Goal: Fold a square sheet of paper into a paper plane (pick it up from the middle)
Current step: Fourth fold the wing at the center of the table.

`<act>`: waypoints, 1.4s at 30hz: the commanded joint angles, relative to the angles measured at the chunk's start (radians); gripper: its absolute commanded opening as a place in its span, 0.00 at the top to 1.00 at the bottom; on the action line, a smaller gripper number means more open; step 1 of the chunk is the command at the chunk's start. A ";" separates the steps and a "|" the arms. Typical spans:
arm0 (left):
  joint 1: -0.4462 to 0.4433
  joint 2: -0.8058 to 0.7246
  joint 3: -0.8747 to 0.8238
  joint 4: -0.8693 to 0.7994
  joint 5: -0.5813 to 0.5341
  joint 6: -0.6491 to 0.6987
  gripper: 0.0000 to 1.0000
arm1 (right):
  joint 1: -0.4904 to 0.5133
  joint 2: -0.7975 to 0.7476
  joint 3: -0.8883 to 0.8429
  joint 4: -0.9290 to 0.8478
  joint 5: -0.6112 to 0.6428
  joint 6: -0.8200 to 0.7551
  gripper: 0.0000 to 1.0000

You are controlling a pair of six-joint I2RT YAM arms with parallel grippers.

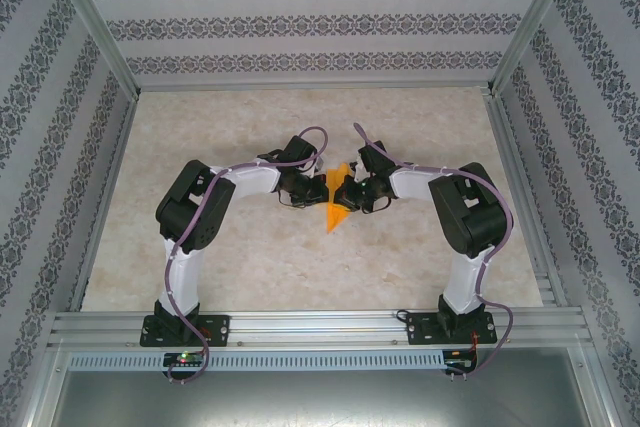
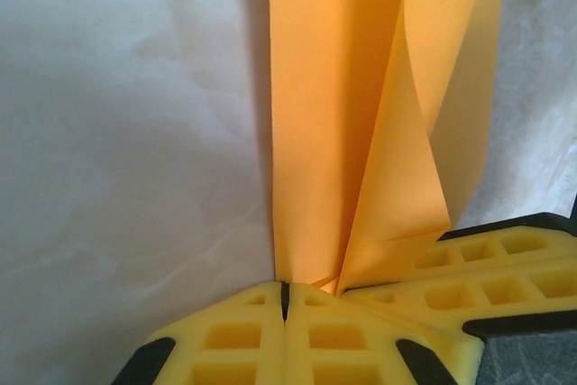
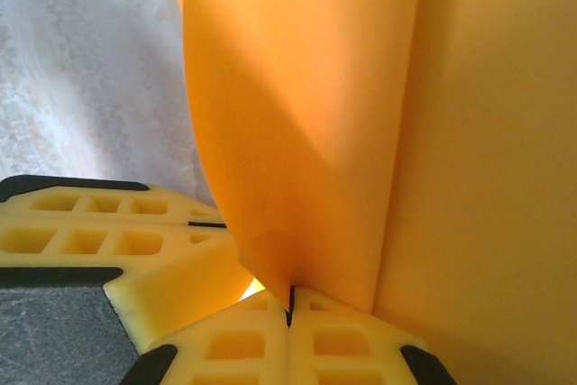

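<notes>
The orange-yellow paper (image 1: 336,202), folded into a slim shape with its point toward the near edge, sits between both grippers at the table's middle. My left gripper (image 1: 318,187) comes at it from the left and my right gripper (image 1: 346,193) from the right, tips almost touching. In the left wrist view the folded layers (image 2: 334,132) run down to the shut left gripper (image 2: 285,299), with the right arm's yellow fingers (image 2: 487,268) close beside. In the right wrist view the paper (image 3: 315,114) curls into the slit of the shut right gripper (image 3: 290,308); the left arm's fingers (image 3: 108,232) lie at left.
The pale marbled table top (image 1: 250,127) stretches around the arms. Patterned walls and aluminium frame posts (image 1: 95,27) close it in on three sides, and a metal rail (image 1: 320,325) carrying both arm bases runs along the near edge.
</notes>
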 commanded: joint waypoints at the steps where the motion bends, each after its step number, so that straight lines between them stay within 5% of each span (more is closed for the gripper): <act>1: -0.020 0.076 0.004 -0.004 -0.021 0.032 1.00 | 0.002 -0.039 -0.007 0.042 -0.034 0.041 0.97; 42: 0.027 0.002 -0.062 0.124 0.058 -0.045 1.00 | -0.019 0.092 -0.052 0.160 -0.011 0.093 0.96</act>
